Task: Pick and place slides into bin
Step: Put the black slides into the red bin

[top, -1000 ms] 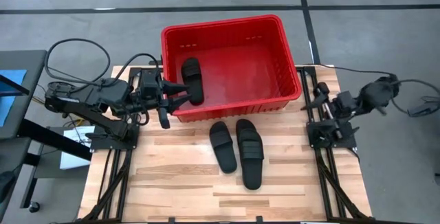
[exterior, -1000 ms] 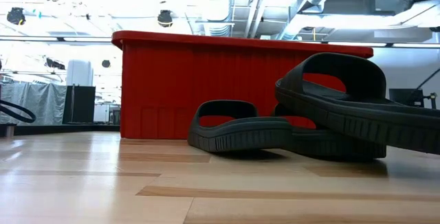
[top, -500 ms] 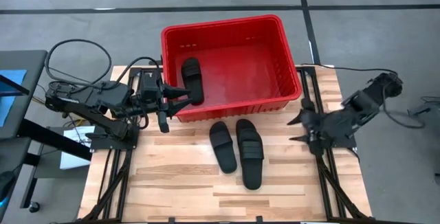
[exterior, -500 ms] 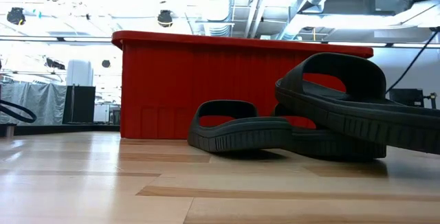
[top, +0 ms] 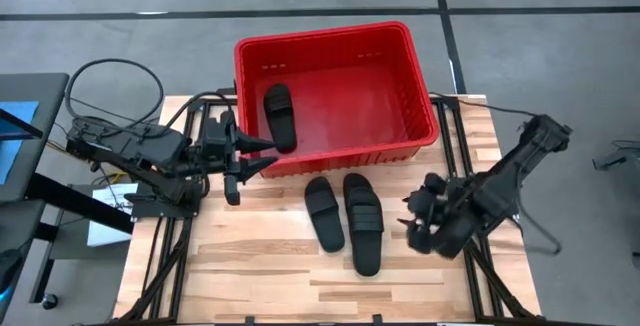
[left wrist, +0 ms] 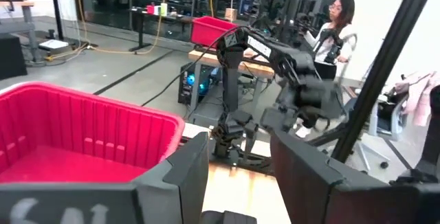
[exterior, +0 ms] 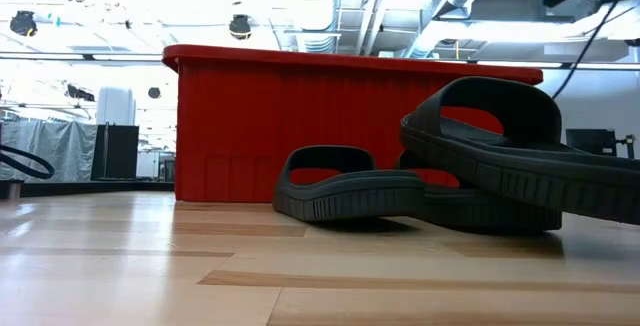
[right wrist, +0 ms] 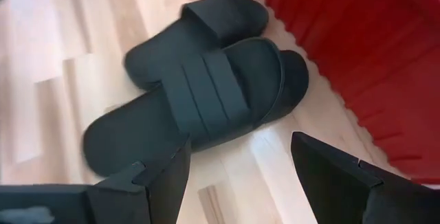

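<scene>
The red bin (top: 415, 116) stands at the table's far side, and one black slide (top: 279, 116) lies flat inside it near its left wall. Three more slides (top: 324, 213) (top: 363, 221) lie soles down in front of the bin, one on the wood and, beside it, one on top of another; they also show in the right wrist view (right wrist: 206, 93) and the low view (exterior: 345, 186). The fourth slide is partly hidden under the right-hand one on the table. My left gripper (top: 262, 154) is open and empty at the bin's near left corner. My right gripper (top: 412, 224) is open and empty above the table, right of the three slides.
The bin's near wall (exterior: 300, 126) rises just behind the three slides. Bare wood (top: 250, 256) lies toward the near edge. Black frame rails (top: 165, 246) run along both table sides. A person (left wrist: 337, 25) stands in the room beyond the table.
My right arm has swung from the table's right edge toward the near side and left, bringing its gripper close to the three slides on the table. My left gripper has drawn back a little from the bin toward the table's near left. The slides have not moved.
</scene>
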Controlling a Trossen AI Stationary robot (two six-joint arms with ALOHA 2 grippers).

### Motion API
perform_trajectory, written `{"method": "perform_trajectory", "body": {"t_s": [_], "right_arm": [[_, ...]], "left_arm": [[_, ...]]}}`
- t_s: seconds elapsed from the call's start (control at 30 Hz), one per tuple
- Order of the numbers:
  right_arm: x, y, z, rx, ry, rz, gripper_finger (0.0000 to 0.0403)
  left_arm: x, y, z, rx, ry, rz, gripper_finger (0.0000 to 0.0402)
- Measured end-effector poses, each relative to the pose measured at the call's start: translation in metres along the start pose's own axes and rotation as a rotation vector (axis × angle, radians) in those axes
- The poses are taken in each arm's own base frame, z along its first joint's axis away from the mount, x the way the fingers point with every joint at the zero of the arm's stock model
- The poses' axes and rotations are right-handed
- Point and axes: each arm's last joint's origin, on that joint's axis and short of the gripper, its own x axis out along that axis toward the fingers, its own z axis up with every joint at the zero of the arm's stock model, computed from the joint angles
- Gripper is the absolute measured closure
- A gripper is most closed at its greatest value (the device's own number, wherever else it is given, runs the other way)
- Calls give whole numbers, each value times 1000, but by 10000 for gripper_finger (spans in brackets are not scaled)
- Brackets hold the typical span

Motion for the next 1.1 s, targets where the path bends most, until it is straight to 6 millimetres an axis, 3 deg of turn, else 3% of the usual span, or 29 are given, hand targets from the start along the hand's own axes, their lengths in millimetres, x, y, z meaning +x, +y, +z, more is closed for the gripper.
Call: {"method": "perform_trajectory", "body": {"t_s": [0.27,0.63,0.83,1.1], "right_arm": [[44,39,-20,14,65,-156,159],[100,76,-47,57,100,-261,159],[118,83,-46,85,92,-251,159],[122,78,-40,91,73,-287,159]], "left_arm": [[-2,-3,-1,29,2,-17,255],[-2,-3,-3,93,26,-20,255],[-2,-2,-4,106,37,-19,255],[-2,-2,-5,114,49,-16,255]]}}
